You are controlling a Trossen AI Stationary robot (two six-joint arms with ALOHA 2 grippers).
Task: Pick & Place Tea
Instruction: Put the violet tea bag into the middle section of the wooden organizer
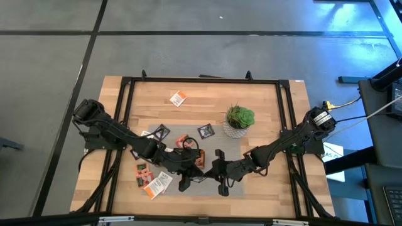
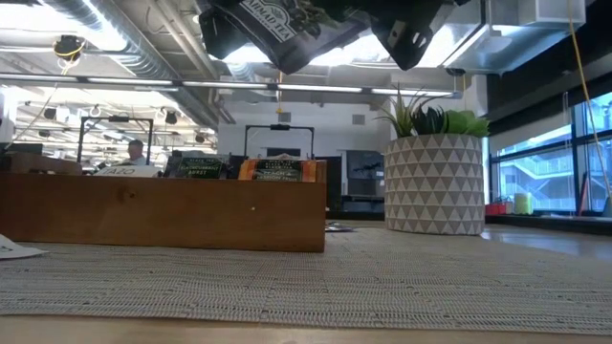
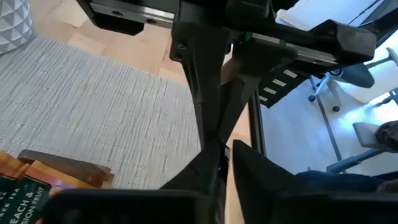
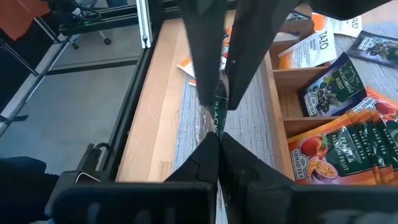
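Both grippers meet over the grey mat at one dark tea sachet, held high above it. My left gripper comes in from the table's left and is closing on the sachet. My right gripper comes in from the table's right and is shut on it. A wooden tray stands on the mat with sachets upright in its compartments. More sachets lie loose on the table. My left gripper is about to pinch the sachet between its two fingers at the end away from my right gripper. The fingers slant down from the table's left. The sachet is lifted clear of the mat and sits tilted. My right gripper pinches the sachet's other end between its two fingertips, which are closed together. The fingers slant down from the table's right, toward the left gripper's fingers.
A potted plant in a white patterned pot stands at the mat's far right. Black frame rails run round the tabletop. Dark sachets lie beyond the tray, and orange ones near the left front.
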